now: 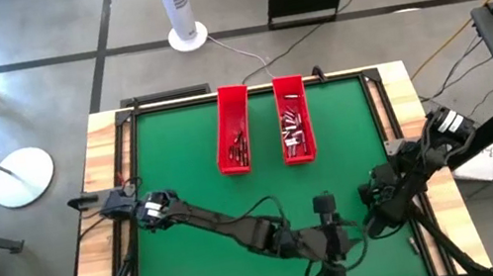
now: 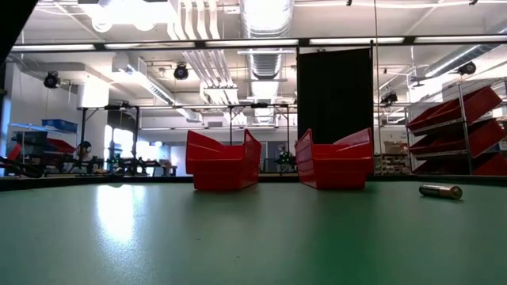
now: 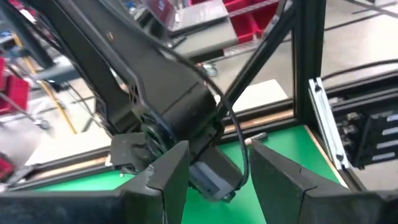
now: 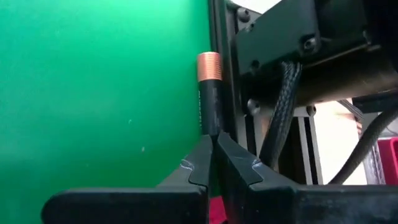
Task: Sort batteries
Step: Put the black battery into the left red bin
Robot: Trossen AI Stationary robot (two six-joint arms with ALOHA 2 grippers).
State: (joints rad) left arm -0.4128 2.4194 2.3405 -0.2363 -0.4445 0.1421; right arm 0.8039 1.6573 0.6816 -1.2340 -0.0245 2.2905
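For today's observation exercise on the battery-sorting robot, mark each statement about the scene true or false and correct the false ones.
1. Two red trays stand side by side on the green table. True.
2. The right hand is empty. False: it is shut on a copper-topped battery.
3. The left hand is open. True.
4. Both trays are empty. False: each holds batteries.
5. One battery lies loose on the table. True.

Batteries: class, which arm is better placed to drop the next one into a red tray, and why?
Right. The right gripper is shut on a battery; the left gripper is open and empty.
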